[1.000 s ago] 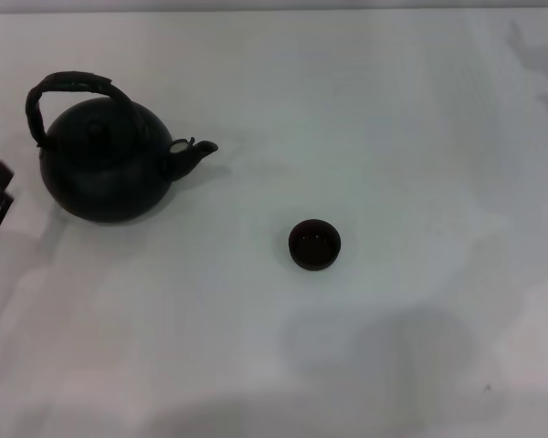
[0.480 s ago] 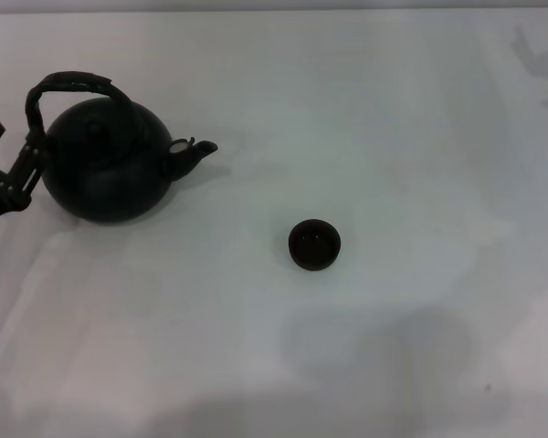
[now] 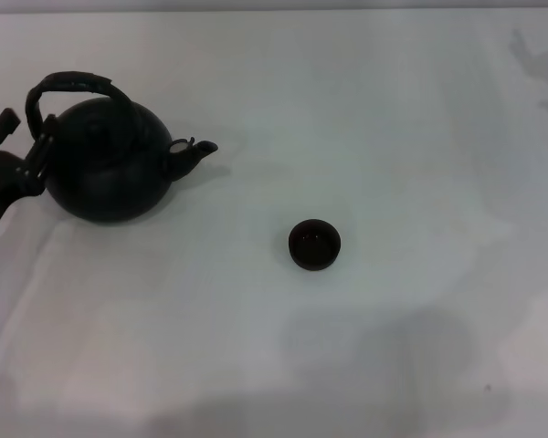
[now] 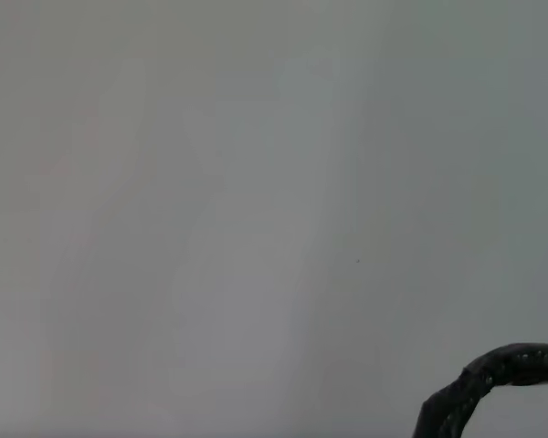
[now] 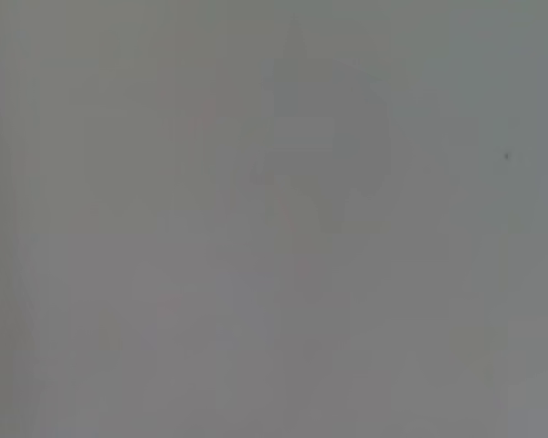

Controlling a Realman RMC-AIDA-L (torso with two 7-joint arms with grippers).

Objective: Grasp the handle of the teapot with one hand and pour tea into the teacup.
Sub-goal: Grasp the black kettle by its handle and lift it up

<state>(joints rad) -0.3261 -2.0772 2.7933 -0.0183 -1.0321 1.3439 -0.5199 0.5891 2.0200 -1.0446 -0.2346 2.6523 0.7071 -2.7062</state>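
At far left, open left gripper (image 3: pixel 26 139) flanks squat matte-black teapot's (image 3: pixel 110 164) rough wrapped arched handle (image 3: pixel 71 84); probably heavy, rigid: grasp handle's crown.

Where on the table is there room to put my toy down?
Lots of bare table lies right of the teapot and behind the teacup. The near strip in front of the teacup is bare too. It is crowded at the far left, where the left gripper sits against the handle.
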